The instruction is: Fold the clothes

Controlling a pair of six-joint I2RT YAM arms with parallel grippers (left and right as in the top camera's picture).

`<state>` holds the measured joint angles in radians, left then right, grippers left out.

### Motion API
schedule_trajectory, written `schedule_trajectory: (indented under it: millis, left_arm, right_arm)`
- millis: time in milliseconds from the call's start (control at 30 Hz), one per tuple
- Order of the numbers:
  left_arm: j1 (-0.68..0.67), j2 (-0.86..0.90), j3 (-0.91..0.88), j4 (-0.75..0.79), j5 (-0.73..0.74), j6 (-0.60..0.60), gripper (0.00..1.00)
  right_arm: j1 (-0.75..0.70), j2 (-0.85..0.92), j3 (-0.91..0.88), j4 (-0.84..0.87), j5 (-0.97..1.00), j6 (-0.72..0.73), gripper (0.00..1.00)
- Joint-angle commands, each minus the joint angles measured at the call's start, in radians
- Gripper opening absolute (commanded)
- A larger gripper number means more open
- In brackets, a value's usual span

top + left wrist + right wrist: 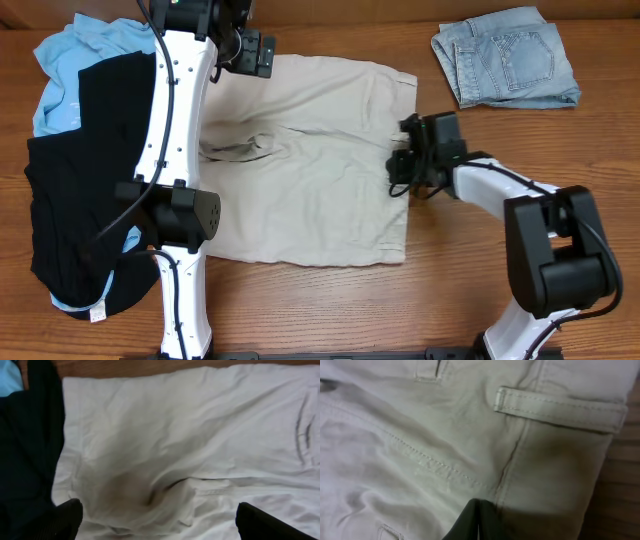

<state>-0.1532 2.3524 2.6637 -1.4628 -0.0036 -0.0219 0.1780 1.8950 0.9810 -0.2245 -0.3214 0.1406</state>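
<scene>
Khaki shorts point(310, 170) spread flat at mid-worktop point(330, 310), waistband at the right edge. Touching at the left, a black garment point(80, 180) atop a light-blue shirt point(65, 60). Left end effector point(162, 520) released, fingers wide apart above the wrinkled crotch. Right end effector point(477, 522) clenched at the waistband; cloth pinched or not, cannot tell. Folded jeans point(505, 55) well apart, far right corner.

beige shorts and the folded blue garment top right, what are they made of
The large beige shorts look like matte woven cotton twill: the right wrist view shows fine weave, stitched seams and a belt loop. The folded light-blue garment looks like faded denim, going by its mottled wash and patch pocket.
</scene>
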Motion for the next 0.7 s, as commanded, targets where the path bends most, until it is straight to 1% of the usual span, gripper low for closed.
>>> schedule_trajectory:
  millis: [0,67,133,200,267,333,367,433,467,533,567,600,667]
  left_arm:
    - [0.027,-0.025,0.022,-0.015,-0.066,0.015,1.0]
    - [0.034,-0.027,0.022,-0.015,-0.083,0.015,1.0]
    - [0.042,-0.028,0.022,-0.015,-0.085,0.015,1.0]
    - [0.05,-0.03,0.022,-0.016,-0.085,0.015,1.0]
    - [0.058,-0.032,0.023,-0.014,-0.085,0.015,1.0]
    - [0.068,-0.037,0.031,-0.016,-0.082,0.014,1.0]
    - [0.072,-0.045,0.037,-0.02,-0.077,0.01,1.0]
    - [0.076,-0.069,0.053,-0.035,-0.074,-0.019,1.0]
    - [0.076,-0.105,0.072,-0.061,-0.074,-0.031,1.0]
    - [0.076,-0.151,0.088,-0.102,-0.088,-0.058,1.0]
    - [0.076,-0.18,0.091,-0.125,-0.111,-0.104,1.0]
    - [0.076,-0.203,0.091,-0.144,-0.122,-0.134,1.0]
    - [0.076,-0.243,0.091,-0.192,-0.132,-0.16,1.0]
  right_arm:
    - [-0.14,0.043,-0.017,-0.044,0.075,0.023,0.07]
    - [-0.187,0.043,0.008,-0.053,0.0,0.008,0.09]
    - [-0.214,0.043,0.041,-0.086,-0.032,0.004,0.11]
    - [-0.225,0.041,0.089,-0.15,-0.067,-0.034,0.16]
    - [-0.225,0.033,0.152,-0.233,-0.09,-0.045,0.29]
    - [-0.221,0.008,0.225,-0.323,-0.119,-0.068,0.45]
    - [-0.218,-0.015,0.268,-0.374,-0.126,-0.068,0.5]
    - [-0.216,-0.069,0.348,-0.473,-0.126,-0.067,0.56]
    - [-0.212,-0.148,0.431,-0.588,-0.125,-0.066,0.6]
    - [-0.212,-0.233,0.487,-0.681,-0.125,-0.062,0.63]
    - [-0.212,-0.277,0.504,-0.716,-0.12,-0.056,0.68]
    - [-0.212,-0.33,0.514,-0.749,-0.089,-0.022,0.73]
    - [-0.212,-0.432,0.515,-0.796,-0.008,0.051,0.77]
